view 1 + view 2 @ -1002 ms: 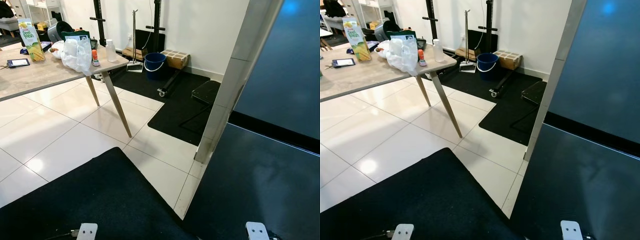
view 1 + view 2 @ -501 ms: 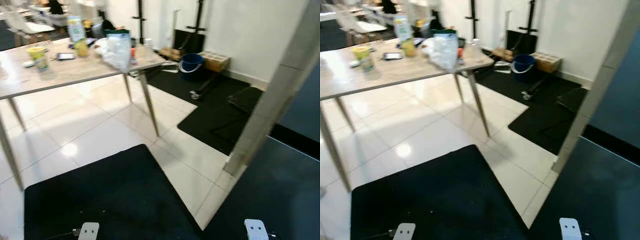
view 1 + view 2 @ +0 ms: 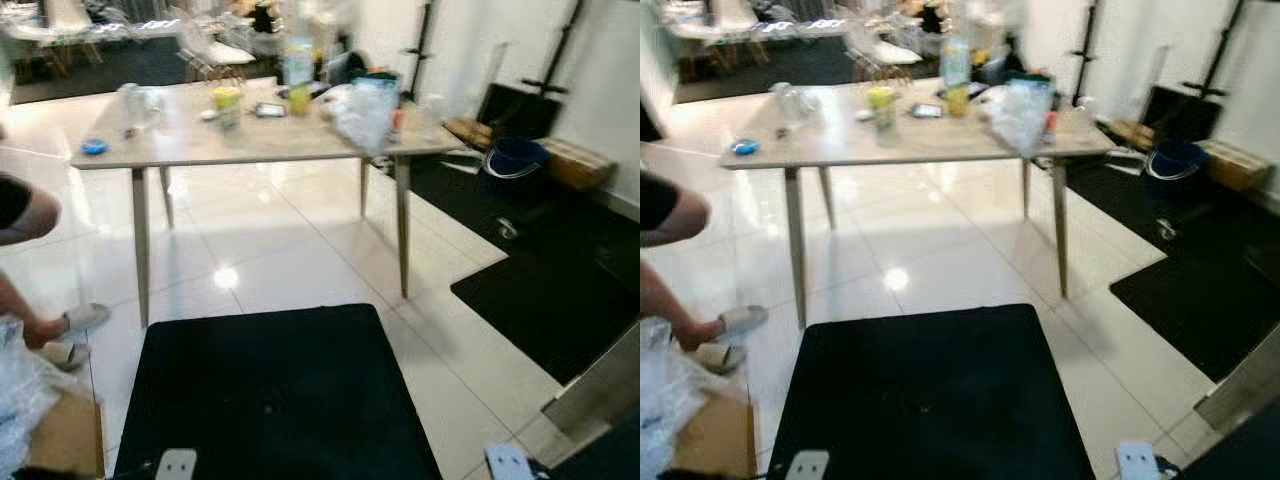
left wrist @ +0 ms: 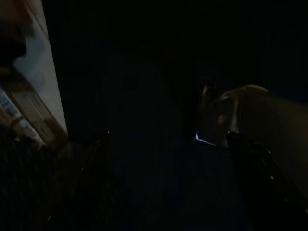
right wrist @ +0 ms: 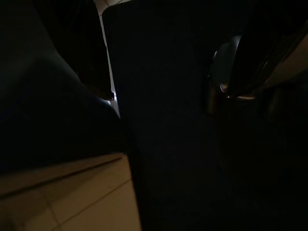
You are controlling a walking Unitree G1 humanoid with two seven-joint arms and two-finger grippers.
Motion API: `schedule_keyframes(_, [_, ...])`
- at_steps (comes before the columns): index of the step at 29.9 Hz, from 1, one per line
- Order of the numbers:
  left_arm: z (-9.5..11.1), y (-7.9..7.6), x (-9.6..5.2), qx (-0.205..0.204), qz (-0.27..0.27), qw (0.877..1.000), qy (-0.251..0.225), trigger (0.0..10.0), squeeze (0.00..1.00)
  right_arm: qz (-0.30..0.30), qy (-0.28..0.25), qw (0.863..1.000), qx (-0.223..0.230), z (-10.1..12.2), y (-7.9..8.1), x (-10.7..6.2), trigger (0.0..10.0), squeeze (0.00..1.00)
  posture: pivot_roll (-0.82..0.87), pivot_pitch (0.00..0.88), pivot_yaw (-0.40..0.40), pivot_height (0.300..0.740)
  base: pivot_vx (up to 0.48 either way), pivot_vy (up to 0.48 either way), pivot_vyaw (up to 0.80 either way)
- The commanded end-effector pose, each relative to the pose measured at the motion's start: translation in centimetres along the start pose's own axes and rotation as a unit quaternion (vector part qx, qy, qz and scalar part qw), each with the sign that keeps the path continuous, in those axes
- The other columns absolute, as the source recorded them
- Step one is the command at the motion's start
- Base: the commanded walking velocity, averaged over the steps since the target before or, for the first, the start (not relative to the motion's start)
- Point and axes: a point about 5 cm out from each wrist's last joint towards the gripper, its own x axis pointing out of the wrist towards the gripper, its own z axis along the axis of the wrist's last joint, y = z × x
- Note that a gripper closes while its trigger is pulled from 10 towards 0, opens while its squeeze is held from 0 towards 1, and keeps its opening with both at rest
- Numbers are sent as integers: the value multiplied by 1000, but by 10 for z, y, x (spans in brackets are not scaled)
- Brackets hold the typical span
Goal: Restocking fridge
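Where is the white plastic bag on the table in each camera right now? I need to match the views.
Left eye view: white plastic bag at upper right of centre, on the table's right end.
Right eye view: same bag, same place on the table.
Left wrist view: too dark to tell.
Right wrist view: too dark to tell.
Shared landmark: blue bucket on the floor, right of the table.

A tall juice carton (image 3: 297, 62) stands upright at the far edge of the bench (image 3: 250, 140) — blurred, green and yellow. Near it sit a yellow-topped cup (image 3: 228, 103) and a crumpled white plastic bag (image 3: 365, 110), all apart.
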Motion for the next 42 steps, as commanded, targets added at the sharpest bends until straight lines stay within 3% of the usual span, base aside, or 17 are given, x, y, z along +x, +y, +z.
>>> schedule_keyframes(1, [4, -1, 1, 0, -1, 1000, -4, 10000, 0, -3, 8, 1000, -5, -5, -2, -1, 10000, 0, 79, 0, -24, 740, 0, 0, 788])
schedule_keyframes(12, [6, 1, 1, -6, -3, 1000, -7, 10000, 0, -4, 10, 1000, -10, -6, -1, -1, 10000, 0, 78, 0, -22, 740, 0, 0, 792])
schedule_keyframes(27, [5, 0, 1, -21, -4, 1000, -5, 10000, 0, -7, 9, 1000, -13, -5, 0, -1, 10000, 0, 84, 0, -20, 740, 0, 0, 0])
schedule_keyframes(42, [3, 1, 1, 4, -8, 1000, 6, 10000, 0, 0, 10, 1000, -20, -5, 6, 0, 10000, 0, 88, 0, -19, 740, 0, 0, 0])
